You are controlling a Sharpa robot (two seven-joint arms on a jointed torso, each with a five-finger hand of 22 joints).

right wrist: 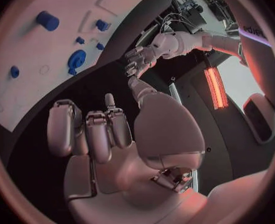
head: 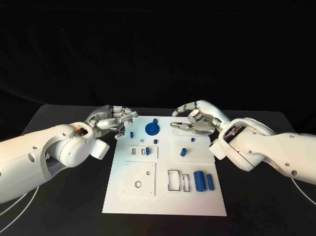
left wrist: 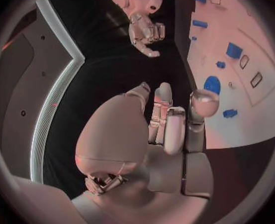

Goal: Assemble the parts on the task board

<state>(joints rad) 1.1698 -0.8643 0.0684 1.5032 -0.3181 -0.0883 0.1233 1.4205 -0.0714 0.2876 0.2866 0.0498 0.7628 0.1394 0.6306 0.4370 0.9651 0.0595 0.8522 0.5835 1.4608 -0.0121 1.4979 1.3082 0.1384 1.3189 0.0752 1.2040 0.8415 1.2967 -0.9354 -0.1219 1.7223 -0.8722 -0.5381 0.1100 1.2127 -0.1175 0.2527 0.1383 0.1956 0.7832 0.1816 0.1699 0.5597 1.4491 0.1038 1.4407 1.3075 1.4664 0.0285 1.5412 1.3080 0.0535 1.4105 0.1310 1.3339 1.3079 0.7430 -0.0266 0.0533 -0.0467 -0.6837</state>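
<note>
Two robot hands poised at the far end of a white task board on a black desk: left robot hand at the board's far left corner, right robot hand at its far right corner, both with fingers curled inward, holding nothing. Blue parts on the board: round disc between the hands, small pieces mid-board, two cylinders lying flat near the right edge beside rectangular slots.
</note>
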